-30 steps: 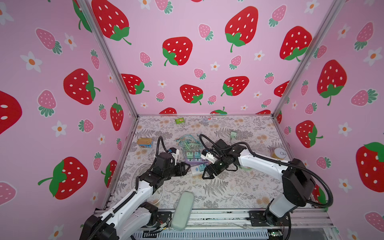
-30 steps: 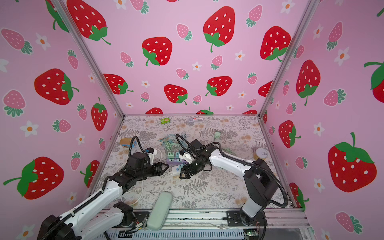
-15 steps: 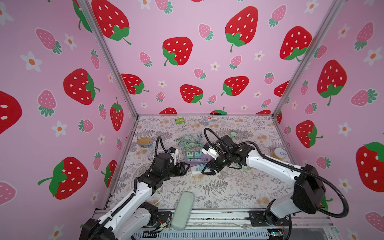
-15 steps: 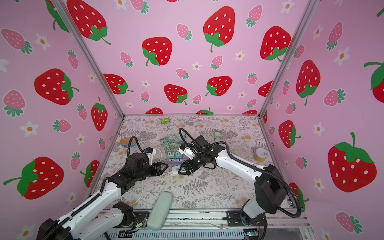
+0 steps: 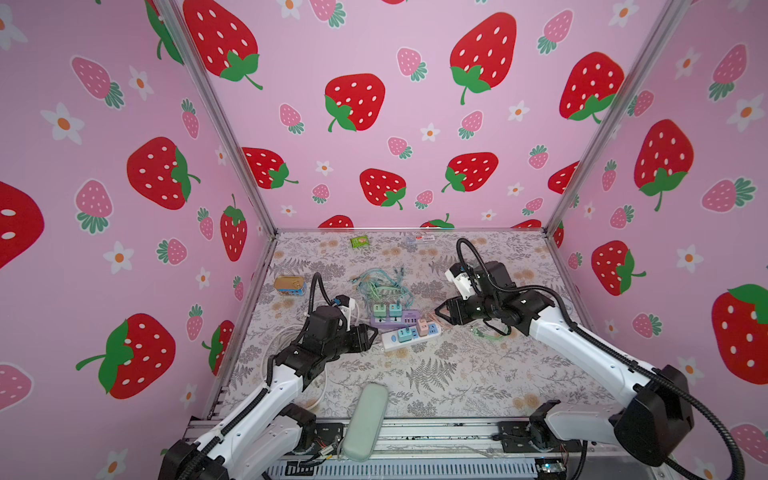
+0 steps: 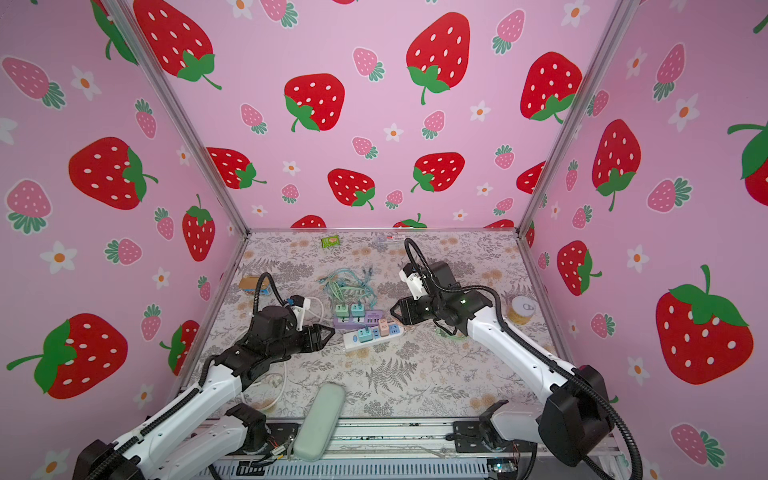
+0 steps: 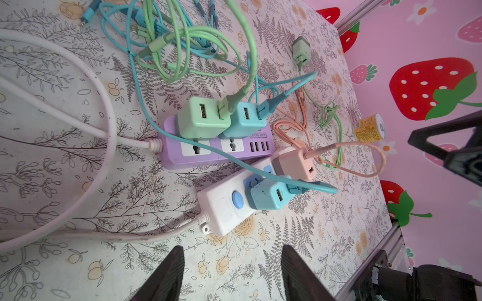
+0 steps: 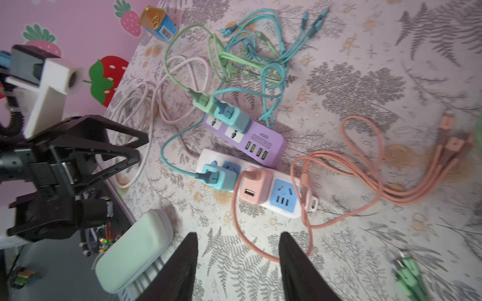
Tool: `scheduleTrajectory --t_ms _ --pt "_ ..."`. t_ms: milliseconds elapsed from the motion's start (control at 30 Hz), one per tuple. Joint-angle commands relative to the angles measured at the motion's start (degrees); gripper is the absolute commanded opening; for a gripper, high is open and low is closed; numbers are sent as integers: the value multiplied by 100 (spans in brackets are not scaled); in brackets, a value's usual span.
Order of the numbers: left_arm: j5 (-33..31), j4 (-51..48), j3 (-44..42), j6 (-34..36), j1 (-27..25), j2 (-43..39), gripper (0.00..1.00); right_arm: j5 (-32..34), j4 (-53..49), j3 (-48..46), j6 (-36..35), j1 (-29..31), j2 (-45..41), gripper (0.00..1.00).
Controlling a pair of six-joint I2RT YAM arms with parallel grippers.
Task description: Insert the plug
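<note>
pink plug (image 7: pixel 292 163) sits in the white power strip (image 7: pixel 221 208) beside a blue plug (image 7: pixel 268 195), left gripper (image 7: pixel 233 249) and right gripper (image 8: pixel 237 237) both near the strip, jaws apart, holding nothing

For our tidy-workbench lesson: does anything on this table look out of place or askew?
Yes. A mint-green cube charger lies loose on the floral table cover, in no socket, apart from the purple power strip and the white power strip. A pale green oblong case overhangs the table's front edge.
</note>
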Motion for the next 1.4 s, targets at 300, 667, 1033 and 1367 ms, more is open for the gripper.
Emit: scheduleTrajectory --t_ms 300,667,1033,1367 --pt "-53 -32 126 -54 42 22 62 1002 378 -844 869 -337 656 67" --pt "-42 -53 91 -50 52 -52 62 767 1426 -998 1449 -381 1398 57" --pt "-69 -85 99 -31 68 -85 61 1024 1512 -1006 1464 -425 1818 46" --pt "-34 -113 217 -10 86 39 61 813 1869 -855 1451 -441 2307 23"
